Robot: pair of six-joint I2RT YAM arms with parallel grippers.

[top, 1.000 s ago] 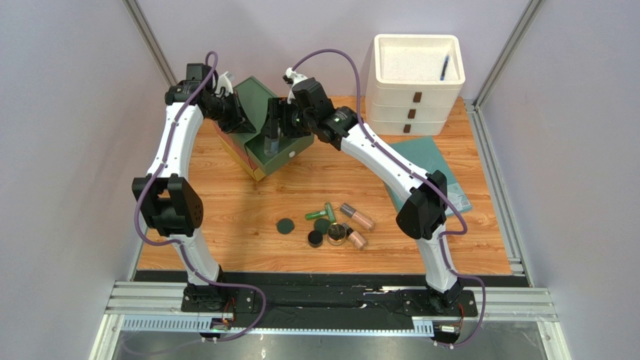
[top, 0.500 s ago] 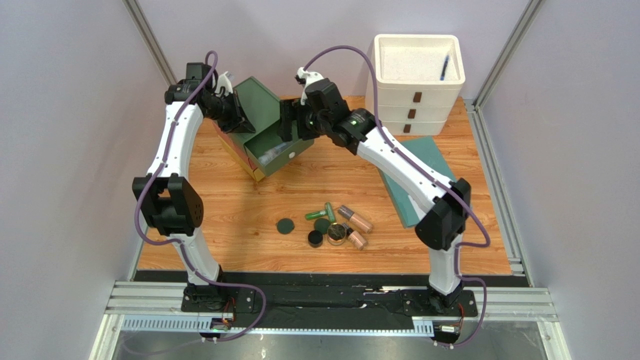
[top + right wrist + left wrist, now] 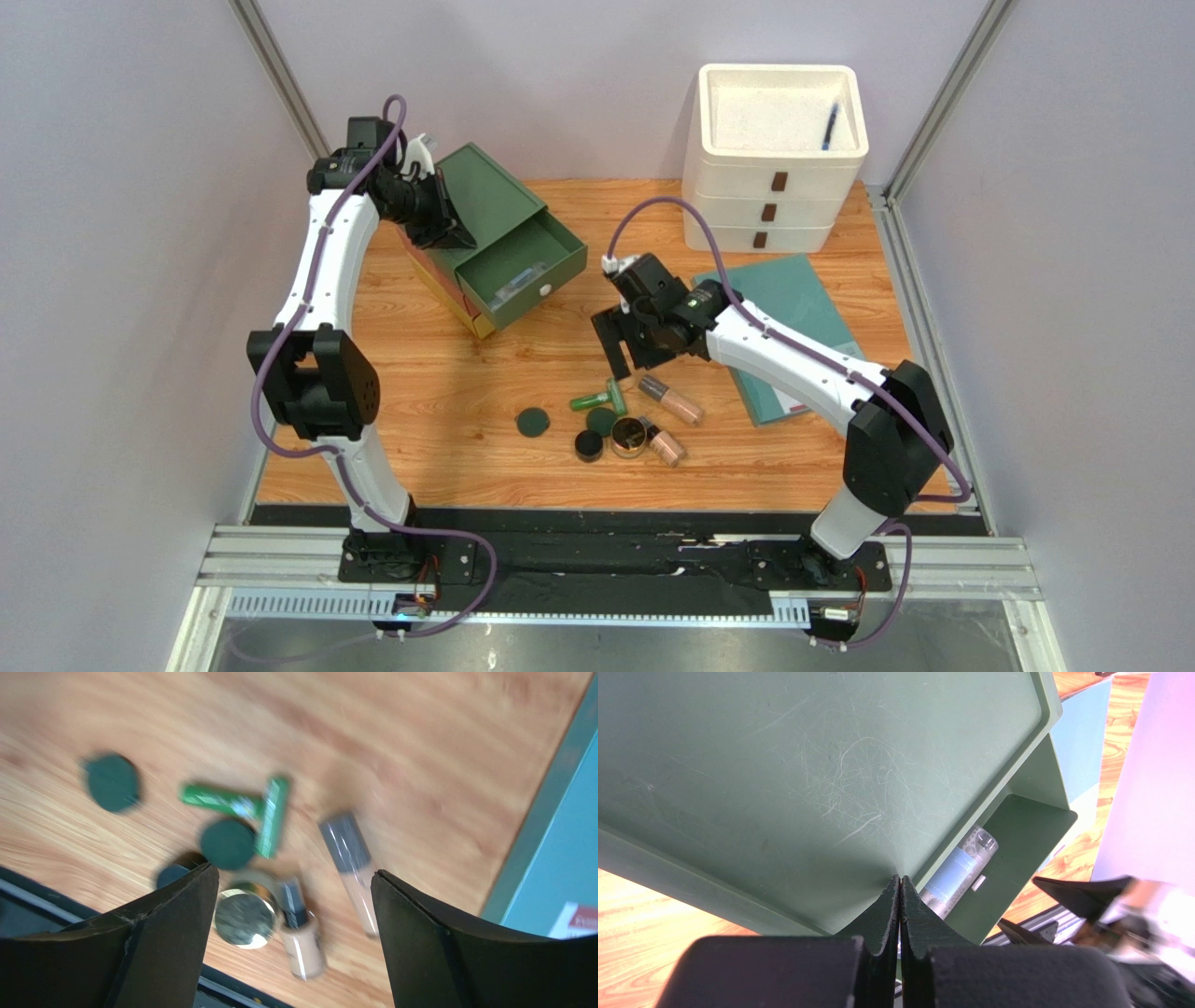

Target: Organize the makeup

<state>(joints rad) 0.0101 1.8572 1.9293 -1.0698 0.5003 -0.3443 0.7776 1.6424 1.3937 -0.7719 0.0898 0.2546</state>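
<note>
The makeup lies in a cluster on the table: two bright green tubes (image 3: 599, 398), dark green compacts (image 3: 532, 422), a black jar (image 3: 589, 445), a gold-rimmed jar (image 3: 630, 438) and two beige-pink bottles (image 3: 669, 405). My right gripper (image 3: 615, 347) hovers open and empty just behind the cluster. In the right wrist view the gripper (image 3: 295, 875) frames the gold jar (image 3: 244, 915) and a bottle (image 3: 302, 934). A clear bottle (image 3: 961, 871) lies in the open green drawer (image 3: 522, 266). My left gripper (image 3: 899, 885) is shut, its tips against the green box top (image 3: 474, 189).
A white drawer unit (image 3: 779, 182) stands at the back right with a blue pen (image 3: 831, 126) in its top tray. A teal flat book (image 3: 821, 315) lies under the right arm. The cage posts and walls close in both sides.
My right gripper let go of a clear bottle in the green drawer, drew back toward the near side and now hangs open over the cluster. The left arm has not moved.
</note>
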